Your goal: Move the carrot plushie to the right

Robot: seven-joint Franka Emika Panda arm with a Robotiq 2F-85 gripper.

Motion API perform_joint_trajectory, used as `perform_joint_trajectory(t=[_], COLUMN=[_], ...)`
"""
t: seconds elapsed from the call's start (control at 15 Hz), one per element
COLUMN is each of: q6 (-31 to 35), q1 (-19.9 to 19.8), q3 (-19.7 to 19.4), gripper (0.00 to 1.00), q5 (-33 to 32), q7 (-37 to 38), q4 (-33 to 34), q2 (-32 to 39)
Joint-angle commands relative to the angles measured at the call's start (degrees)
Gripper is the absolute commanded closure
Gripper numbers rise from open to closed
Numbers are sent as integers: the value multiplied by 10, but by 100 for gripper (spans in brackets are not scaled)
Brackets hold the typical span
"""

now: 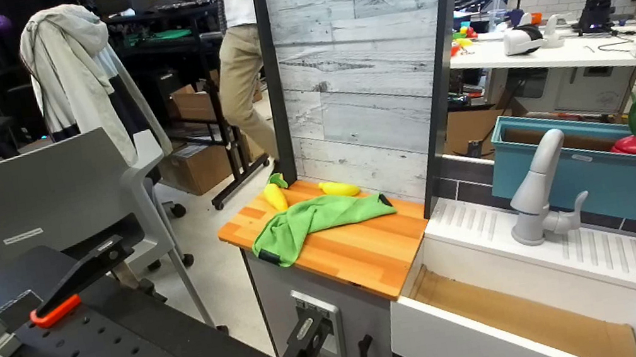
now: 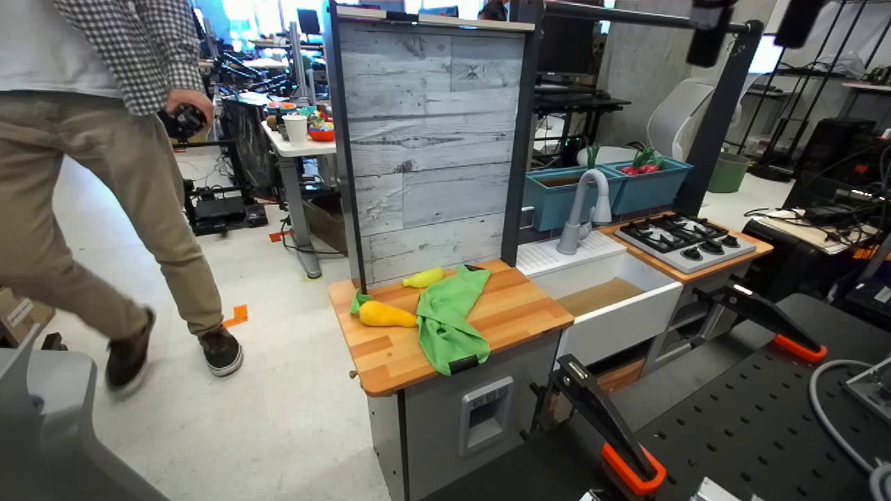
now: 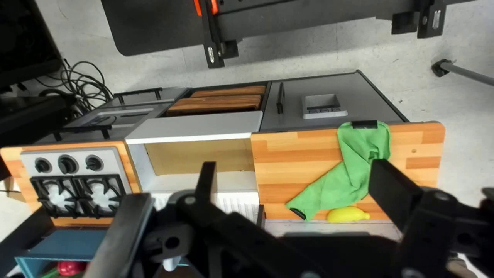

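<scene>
The carrot plushie (image 2: 386, 314), yellow-orange with a green top, lies on the wooden counter (image 2: 379, 372). It also shows in an exterior view (image 1: 275, 198). Its narrow end is at the edge of a green cloth (image 2: 449, 323); I cannot tell if they touch. In the wrist view the plushie is hidden, likely behind a finger, while the cloth (image 3: 335, 189) shows between the fingers. My gripper (image 3: 295, 165) is open and empty, high above the counter and sink. Its fingertips also show at the top right of an exterior view (image 2: 750, 43).
A yellow banana-like toy (image 2: 424, 278) lies behind the cloth by the upright grey panel (image 2: 431, 139). Beside the counter are a white sink (image 2: 619, 320) with a grey faucet (image 2: 583, 209), blue planters (image 2: 651, 186) and a stove (image 2: 679, 240). A person (image 2: 118, 174) stands nearby.
</scene>
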Motion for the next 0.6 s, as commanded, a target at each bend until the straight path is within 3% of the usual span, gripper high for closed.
perform_joint_trajectory(t=[0.0,0.2,0.27,0.53], q6=[45,35,36,36], q1=[11,35,38,46], q3=[18,21,4,-3], gripper=[0,0,0,0], q5=[-24,-18,-11,-9], q7=[15,13,4,5], q4=[90,165,103,117], q2=[140,241,162,189])
